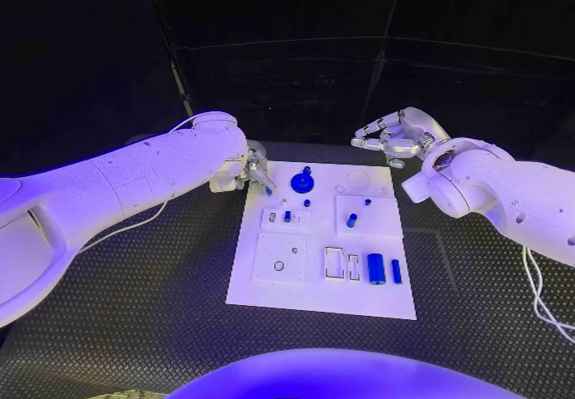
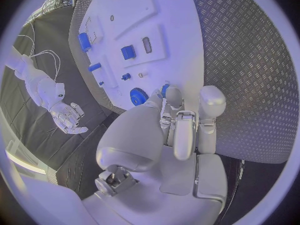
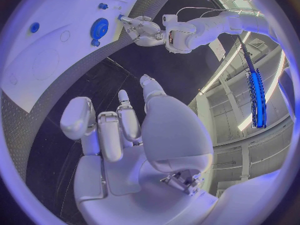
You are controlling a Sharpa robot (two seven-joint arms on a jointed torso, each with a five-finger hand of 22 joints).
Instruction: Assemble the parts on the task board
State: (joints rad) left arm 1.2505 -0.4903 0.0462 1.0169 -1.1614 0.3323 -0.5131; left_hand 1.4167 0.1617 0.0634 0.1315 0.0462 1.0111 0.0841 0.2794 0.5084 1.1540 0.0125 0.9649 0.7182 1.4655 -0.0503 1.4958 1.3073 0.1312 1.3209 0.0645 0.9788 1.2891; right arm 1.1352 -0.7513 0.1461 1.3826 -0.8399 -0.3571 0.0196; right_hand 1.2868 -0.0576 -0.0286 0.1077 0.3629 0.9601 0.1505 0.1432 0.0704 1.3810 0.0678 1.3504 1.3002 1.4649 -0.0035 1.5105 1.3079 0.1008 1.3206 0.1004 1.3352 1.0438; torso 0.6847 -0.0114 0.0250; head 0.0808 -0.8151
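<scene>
The white task board [image 1: 258, 287] lies mid-table. On it are a round blue gear [image 1: 302, 180], a blue peg [image 1: 351, 220], a blue cylinder [image 1: 376, 268] and a thin blue bar [image 1: 396, 271]. My left hand [image 1: 249, 173] hangs over the board's far left corner, next to the gear [image 2: 137, 96]. It pinches a small blue part [image 2: 164, 89] at its fingertips, just above the board. My right hand [image 1: 390, 137] is raised beyond the board's far right corner, with its fingers nearly closed and nothing in them. The left wrist view shows that hand [image 2: 69, 117] nearly closed too.
The board [image 2: 172, 60] carries raised white blocks with slots and holes, one block [image 1: 279, 256] with a round hole, and two upright white frames [image 1: 334, 263] beside the cylinder. Black ribbed table mat [image 1: 132, 316] surrounds the board. A cable [image 1: 537, 291] trails at the right.
</scene>
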